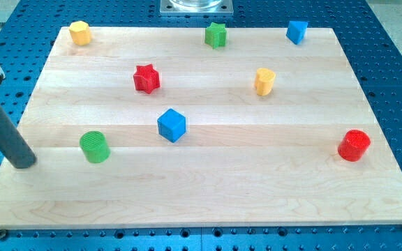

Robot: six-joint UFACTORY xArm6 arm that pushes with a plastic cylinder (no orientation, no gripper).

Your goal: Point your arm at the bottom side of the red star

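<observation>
Red star (pixel 146 78) sits upper left of centre on the wooden tabletop (pixel 208 188), standing clear of everything else. Its bottom side faces the frame's lower edge, with bare wood just below it.

My tip (pixel 24 164) rests at the far left edge of the tabletop, lower left of the frame. The tool is a plain dark rod, no jaws to spread or press together, and it touches no block. From the tip the star lies up and to the right, well apart. Target spot is just under the star, so the move likely runs diagonally up-right and stops short of it.

Near that line: green cylinder (pixel 95 146) just right of the tip, slightly higher. It looks like the one thing that could get clipped; passing above it seems safer. Blue cube (pixel 172 125) lies below and right of the star, near the target spot but probably off the path.

Farther out: yellow block (pixel 80 32) upper left, green star (pixel 216 34) top centre, a second blue block (pixel 296 31) upper right, a second yellow block (pixel 264 81) right of centre, red cylinder (pixel 354 145) far right.
</observation>
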